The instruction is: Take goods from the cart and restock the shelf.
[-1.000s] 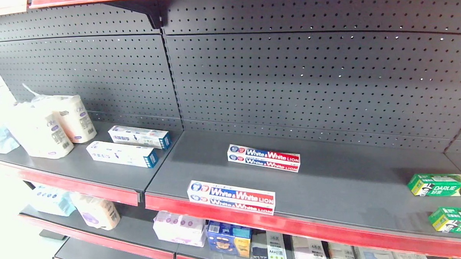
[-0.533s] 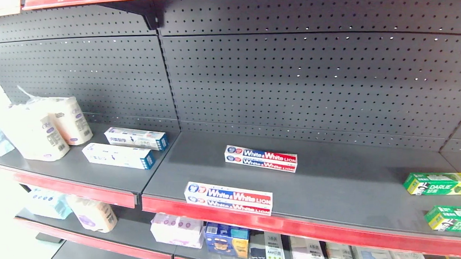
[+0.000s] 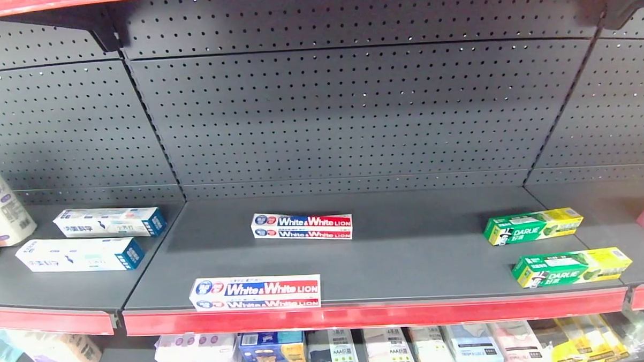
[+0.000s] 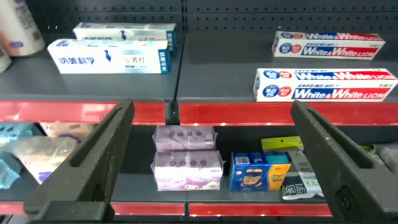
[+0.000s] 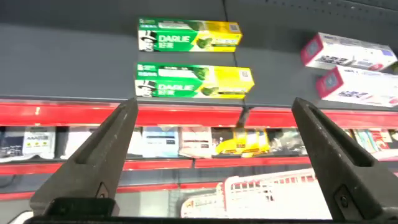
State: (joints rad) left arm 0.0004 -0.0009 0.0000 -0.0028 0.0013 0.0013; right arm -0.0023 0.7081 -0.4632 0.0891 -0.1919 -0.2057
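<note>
The left gripper (image 4: 211,111) and right gripper (image 5: 214,106) were spread wide and empty facing the shelf (image 3: 421,263), which held 2 red-and-white toothpaste boxes (image 3: 301,226) and 2 green toothpaste boxes (image 3: 532,226) farther right.

**Matte black wedge fingers on both grippers**

The left gripper (image 4: 212,106) has two matte black fingers (image 4: 93,155). Each is a long, flat-faced wedge, broad at the base and narrowing to a blunt tip, with hard bevelled edges. The right gripper (image 5: 214,102) carries fingers (image 5: 336,162) of the same dark, plain make. One finger on each shows a small round recess near its base.
</note>
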